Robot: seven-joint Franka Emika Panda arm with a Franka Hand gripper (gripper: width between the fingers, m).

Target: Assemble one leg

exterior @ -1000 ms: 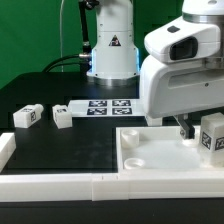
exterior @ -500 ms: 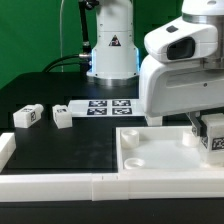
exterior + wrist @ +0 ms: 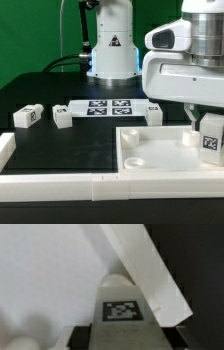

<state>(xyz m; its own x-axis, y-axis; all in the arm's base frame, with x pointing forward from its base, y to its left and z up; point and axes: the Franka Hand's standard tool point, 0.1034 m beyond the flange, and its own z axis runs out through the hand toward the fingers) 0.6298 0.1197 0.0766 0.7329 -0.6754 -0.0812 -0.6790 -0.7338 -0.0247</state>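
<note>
White on white: holds the leg (image 3: 212, 138) pinched in the gripper (image 3: 204, 128) at the panel (image 3: 160, 165) corner; risks jamming crooked or slipping free if lowered off-centre.

Arm housing (image 3: 185, 70) turned now, another leg (image 3: 152, 111) newly in sight beside the marker board (image 3: 105, 106).

your wrist camera had the leg (image 3: 123, 308) filling the middle of its picture, white, with its black-and-white square marker (image 3: 122, 310) facing the lens and sharp enough to read. the gripper (image 3: 124, 334) had the leg pinched between its jaws, dark at either flank. the leg's rounded end lay over the white panel (image 3: 50, 269), close beside the panel's raised edge, which ran on a slant. past that edge you saw only the black table (image 3: 200, 258).
</note>
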